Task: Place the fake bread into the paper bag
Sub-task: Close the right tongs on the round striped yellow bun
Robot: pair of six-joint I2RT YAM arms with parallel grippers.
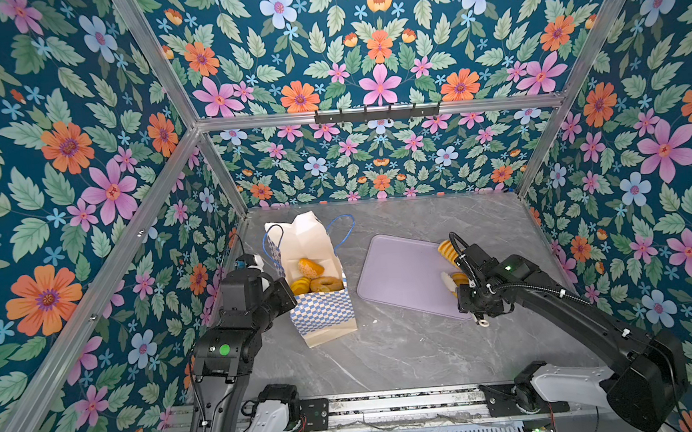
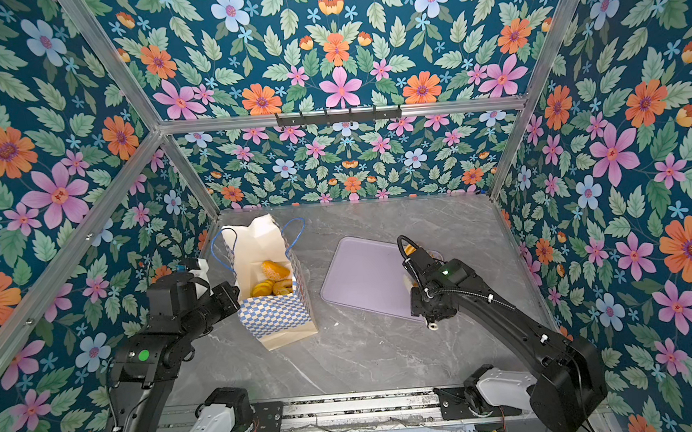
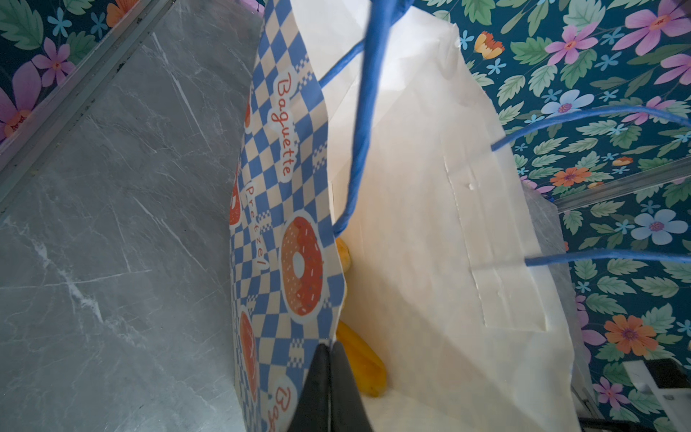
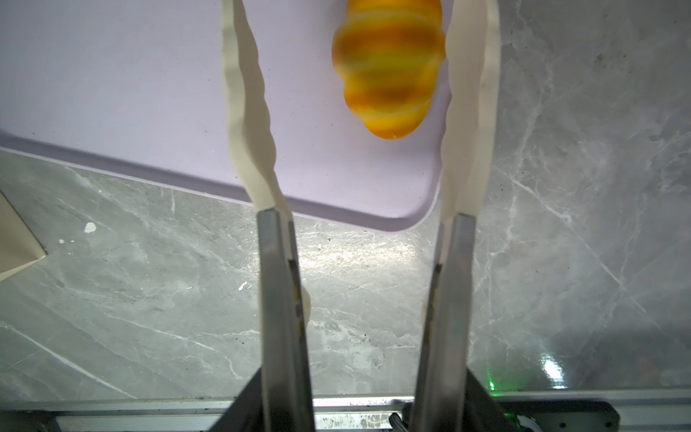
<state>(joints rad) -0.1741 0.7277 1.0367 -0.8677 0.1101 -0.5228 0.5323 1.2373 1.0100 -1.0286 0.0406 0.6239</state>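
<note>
The paper bag (image 1: 324, 314) (image 2: 278, 315) stands open at the table's left. A seeded bun (image 1: 310, 267), a yellow roll (image 1: 301, 286) and a bagel ring (image 1: 326, 284) lie inside it. My left gripper (image 3: 331, 349) (image 1: 286, 291) is shut on the bag's checkered rim (image 3: 299, 209). My right gripper (image 4: 364, 385) (image 1: 473, 295) holds the metal arms of tongs (image 4: 276, 299). Their cream tips (image 4: 246, 112) stand apart around a ridged loaf (image 4: 389, 71) (image 1: 460, 279) on the lilac tray (image 4: 112, 93) (image 1: 402, 275). Another ridged loaf (image 1: 448, 251) lies just beyond it.
Grey marble table (image 1: 407, 346) enclosed by floral walls and aluminium posts (image 1: 540, 161). A black hook rail (image 1: 376, 112) is on the back wall. The tray's near corner (image 4: 415, 220) lies well away from the right wall. Small white flecks (image 4: 89, 226) lie on the table.
</note>
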